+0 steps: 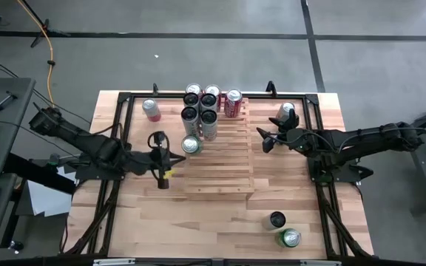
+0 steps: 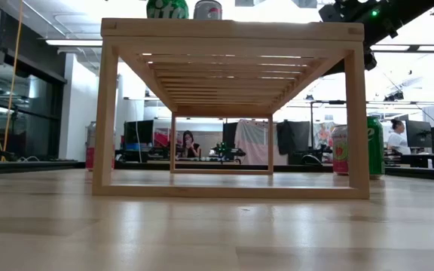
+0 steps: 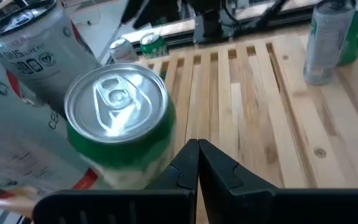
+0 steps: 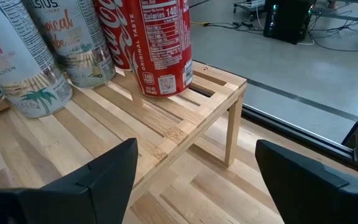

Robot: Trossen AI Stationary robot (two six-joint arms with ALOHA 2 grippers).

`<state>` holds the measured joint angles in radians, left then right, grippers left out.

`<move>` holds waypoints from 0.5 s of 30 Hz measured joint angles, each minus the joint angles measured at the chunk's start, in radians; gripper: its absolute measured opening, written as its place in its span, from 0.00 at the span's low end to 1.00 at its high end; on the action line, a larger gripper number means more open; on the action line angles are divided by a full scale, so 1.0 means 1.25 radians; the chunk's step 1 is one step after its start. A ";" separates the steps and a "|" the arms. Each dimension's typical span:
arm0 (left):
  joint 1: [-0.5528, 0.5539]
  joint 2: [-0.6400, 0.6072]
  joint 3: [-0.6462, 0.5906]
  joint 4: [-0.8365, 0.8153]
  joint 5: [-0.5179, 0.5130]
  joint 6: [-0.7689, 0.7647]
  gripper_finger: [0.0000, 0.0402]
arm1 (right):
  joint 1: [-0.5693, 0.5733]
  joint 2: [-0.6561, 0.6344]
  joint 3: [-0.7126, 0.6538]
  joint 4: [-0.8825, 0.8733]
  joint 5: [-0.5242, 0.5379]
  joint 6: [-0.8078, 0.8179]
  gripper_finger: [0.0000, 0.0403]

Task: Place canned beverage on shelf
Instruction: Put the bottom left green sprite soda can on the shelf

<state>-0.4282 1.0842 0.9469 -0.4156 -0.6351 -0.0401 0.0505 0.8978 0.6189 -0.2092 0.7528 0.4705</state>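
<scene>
Several cans are already stood on the shelf point(image 1: 220, 159), a green can point(image 1: 191, 145) at its left edge.

Left gripper point(image 1: 163, 177) is pressed together, empty, just beside that upright can; right gripper point(image 1: 265, 140) is held spread at the far side.

I see an orange cable point(image 1: 48, 46) trailing over the grey floor point(image 1: 198, 59) and, beyond the desk point(image 1: 198, 222), a seated person point(image 2: 187, 144) at monitors
</scene>
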 joint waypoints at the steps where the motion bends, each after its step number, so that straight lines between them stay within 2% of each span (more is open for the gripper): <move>1: 0.010 -0.003 -0.004 0.012 0.010 0.008 0.00 | 0.000 0.000 0.000 0.001 0.000 0.000 0.77; 8: 0.077 0.018 -0.015 0.062 0.134 0.027 0.00 | 0.000 0.000 0.000 0.004 0.000 0.000 0.77; 15: 0.091 0.043 -0.015 0.063 0.126 0.021 0.00 | 0.000 0.000 0.000 0.003 0.001 -0.003 0.77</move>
<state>-0.3141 1.1383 0.9279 -0.3365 -0.4781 -0.0139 0.0505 0.8978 0.6189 -0.2050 0.7536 0.4667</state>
